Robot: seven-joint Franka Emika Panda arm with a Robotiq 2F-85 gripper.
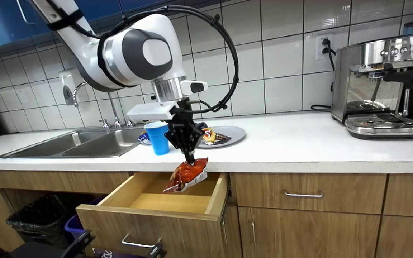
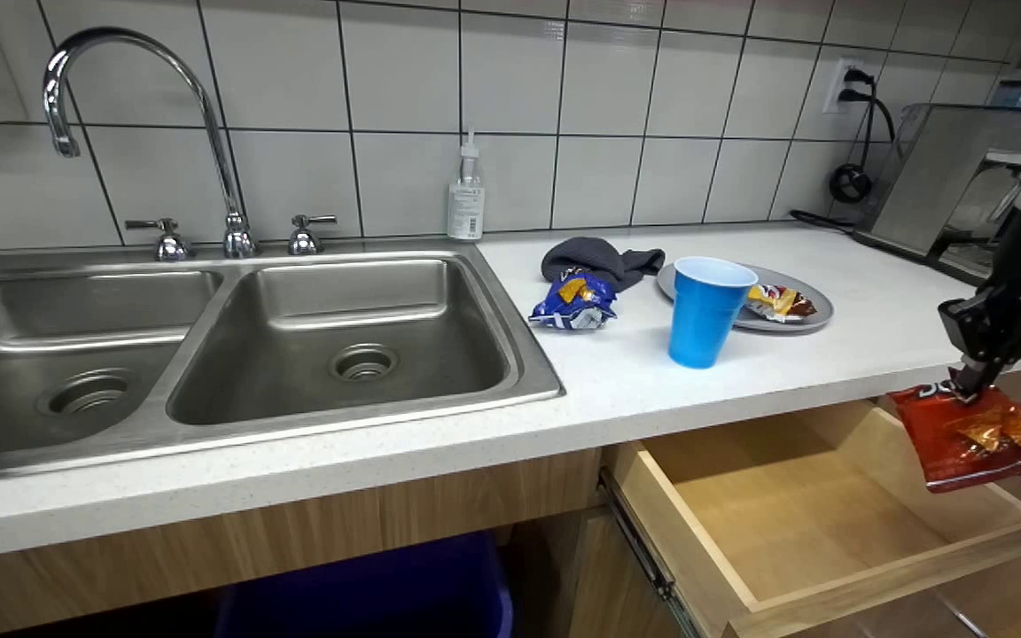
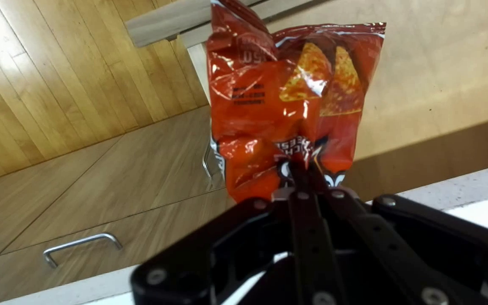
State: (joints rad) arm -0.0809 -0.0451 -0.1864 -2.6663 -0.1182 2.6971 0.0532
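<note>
Red chip bag [image 3: 265, 106] tight in the near-closed, downward claw [image 1: 190, 160], arm [image 1: 142, 46] crooked above the pulled-out drawer [image 1: 156, 199]

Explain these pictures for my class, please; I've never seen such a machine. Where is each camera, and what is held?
This is a robot arm with a black gripper, a mechanical pinching hand. Two pictures come from cameras standing outside the robot; the third, from its wrist, looks past the gripper. The gripper pinches a red chip bag, held up at an open drawer. On the white counter are a blue cup, a grey plate with a snack packet on it, a blue chip bag, a dark cloth and a coffee machine.
</note>
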